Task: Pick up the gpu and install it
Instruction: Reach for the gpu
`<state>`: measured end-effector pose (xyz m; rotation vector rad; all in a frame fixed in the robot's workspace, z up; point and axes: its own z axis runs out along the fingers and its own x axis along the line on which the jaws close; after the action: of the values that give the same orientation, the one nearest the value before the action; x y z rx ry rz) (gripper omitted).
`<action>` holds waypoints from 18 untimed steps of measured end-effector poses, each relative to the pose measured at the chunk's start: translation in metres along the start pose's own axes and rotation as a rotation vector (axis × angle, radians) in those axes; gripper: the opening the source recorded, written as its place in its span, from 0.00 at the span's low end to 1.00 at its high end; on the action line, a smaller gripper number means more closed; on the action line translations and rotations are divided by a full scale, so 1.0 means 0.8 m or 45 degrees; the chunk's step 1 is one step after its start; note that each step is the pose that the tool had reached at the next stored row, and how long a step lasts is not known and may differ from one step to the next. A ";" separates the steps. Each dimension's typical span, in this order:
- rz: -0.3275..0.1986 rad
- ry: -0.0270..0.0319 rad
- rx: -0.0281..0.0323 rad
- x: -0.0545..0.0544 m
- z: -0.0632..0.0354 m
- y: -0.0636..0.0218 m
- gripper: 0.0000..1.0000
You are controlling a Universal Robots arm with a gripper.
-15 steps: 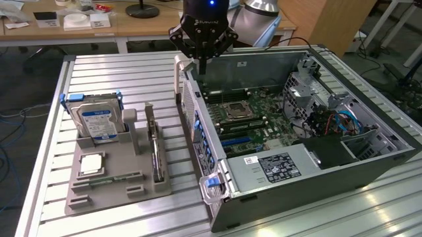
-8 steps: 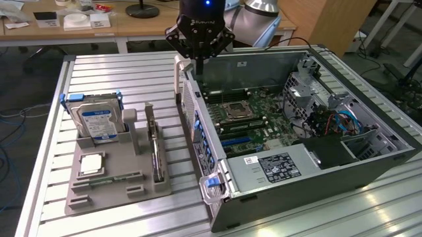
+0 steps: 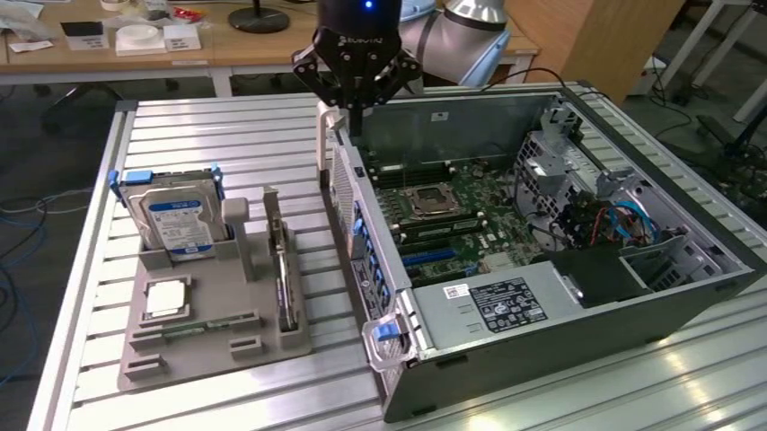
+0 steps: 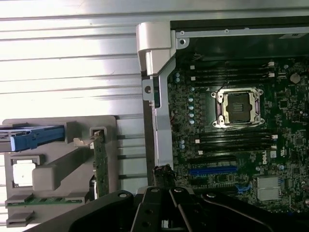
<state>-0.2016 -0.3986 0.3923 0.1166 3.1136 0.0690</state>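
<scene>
Grey plastic tray (image 3: 192, 346) at lower left holds the thin dark gpu card (image 3: 283, 269), well apart from the closed, empty black gripper (image 3: 356, 112).

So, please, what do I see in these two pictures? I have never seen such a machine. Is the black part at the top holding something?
This is a robot arm working beside an open computer. One picture comes from a camera standing off the arm, the other from a camera on the arm's wrist, looking down. The black tool is the arm's grasping part. It is shut, seems to hold nothing, and hangs over the edge of the computer case. On the metal table a grey holder carries parts: a hard drive in a blue frame and the gpu, a thin card standing on edge, not yet picked up.
</scene>
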 end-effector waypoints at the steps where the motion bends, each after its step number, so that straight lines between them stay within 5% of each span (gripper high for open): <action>1: 0.000 0.0000 0.0000 0.000 0.000 0.000 0.11; 18: 0.000 0.0001 0.0001 0.018 0.000 -0.001 0.11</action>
<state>-0.2158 -0.3986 0.3922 0.1167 3.1137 0.0689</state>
